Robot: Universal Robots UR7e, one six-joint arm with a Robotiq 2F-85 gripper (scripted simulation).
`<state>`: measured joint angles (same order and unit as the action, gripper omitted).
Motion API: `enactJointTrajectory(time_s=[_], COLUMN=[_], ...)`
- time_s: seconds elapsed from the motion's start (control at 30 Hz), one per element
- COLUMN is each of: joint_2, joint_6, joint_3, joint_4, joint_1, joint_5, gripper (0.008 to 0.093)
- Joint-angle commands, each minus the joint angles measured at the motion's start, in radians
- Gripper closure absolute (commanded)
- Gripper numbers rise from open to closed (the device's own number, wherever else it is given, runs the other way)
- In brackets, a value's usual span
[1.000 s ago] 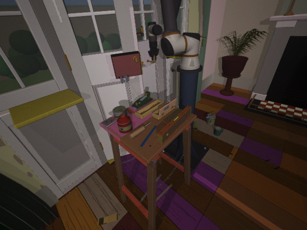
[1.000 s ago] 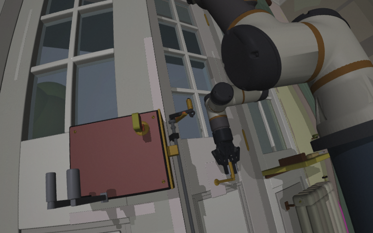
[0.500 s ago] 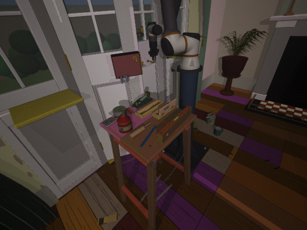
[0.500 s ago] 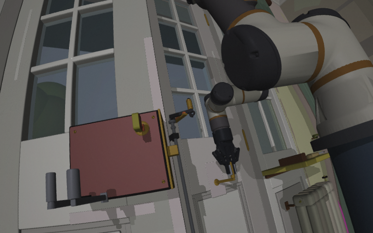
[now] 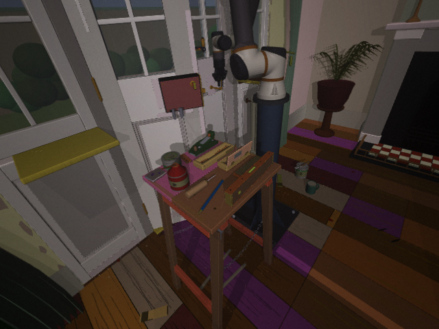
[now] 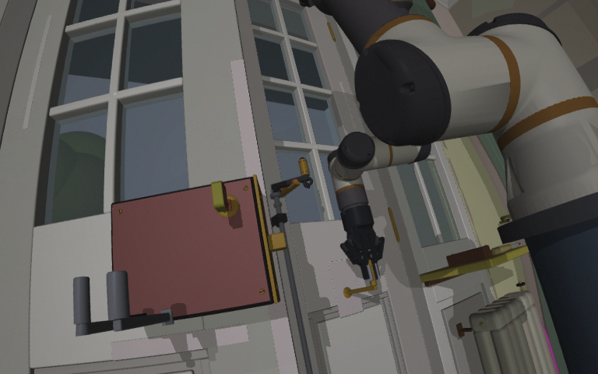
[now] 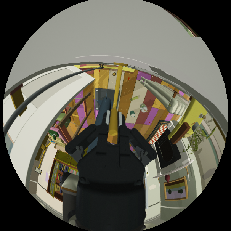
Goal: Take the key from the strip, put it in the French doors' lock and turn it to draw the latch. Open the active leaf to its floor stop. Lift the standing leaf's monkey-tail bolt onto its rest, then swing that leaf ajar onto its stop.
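Note:
A brass L-shaped handle (image 6: 361, 289) sticks out from the right door leaf, right of the red lock box (image 6: 189, 249) on the left leaf. My gripper (image 6: 369, 272) points down on the handle's upright end and I hold that handle (image 7: 113, 125) between closed fingers. In the wrist camera the brass bar runs forward from my fingers to the door face. A brass key (image 6: 220, 198) sits in the lock box's upper right. The monkey-tail bolt (image 6: 293, 183) stands on the rod between the leaves. The gripper (image 5: 218, 78) shows small in the side camera, by the lock box (image 5: 181, 92).
Glazed French doors (image 5: 149, 53) stand behind the work. A wooden table (image 5: 216, 184) with tools and a red can (image 5: 178, 176) stands below. The robot pedestal (image 5: 267, 141) is to the right, with a radiator (image 6: 511, 330) and a yellow shelf (image 6: 474, 262) nearby.

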<state>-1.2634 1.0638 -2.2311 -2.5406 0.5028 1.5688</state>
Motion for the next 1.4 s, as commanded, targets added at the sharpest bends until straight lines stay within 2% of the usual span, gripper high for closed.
enactJointTrajectory(time_s=[0.0,0.53,1.37], joint_2=[-0.002,-0.028,-0.094], joint_6=[-0.002,-0.105,-0.426], joint_3=[-0.001,-0.042,-0.141], joint_4=[0.001,-0.014,-0.046], joint_1=[0.001,0.035,0.154], joint_5=[0.002,0.002,0.002], gripper=[0.0934,0.0934,0.0934])
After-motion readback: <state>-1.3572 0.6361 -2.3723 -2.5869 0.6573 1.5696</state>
